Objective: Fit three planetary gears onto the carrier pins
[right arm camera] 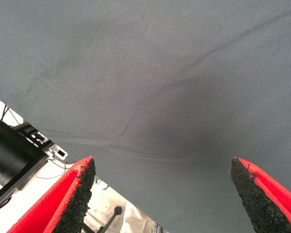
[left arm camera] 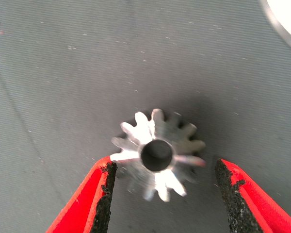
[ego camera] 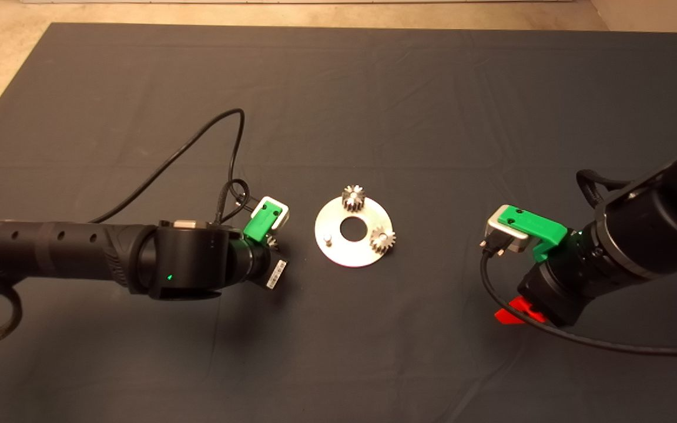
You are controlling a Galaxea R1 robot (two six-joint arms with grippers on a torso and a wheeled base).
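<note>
Left tool (left arm camera: 160,191) spread open around third gear (left arm camera: 157,153), one pad touching; right tool (right arm camera: 162,194) wide open, empty.

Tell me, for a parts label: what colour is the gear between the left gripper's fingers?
Shiny silver metal gear, best seen in the left wrist view.

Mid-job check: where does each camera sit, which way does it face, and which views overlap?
Head view: above the dark mat, looking down; both black arms, flat silver disc with two small toothed gears seated, one bare pin.
Left wrist view: on the left arm, facing down at the third small toothed metal gear; open left gripper straddles it.
Right wrist view: on the right arm, facing bare mat; open right gripper.
Shared: head and left wrist views both show the disc.
</note>
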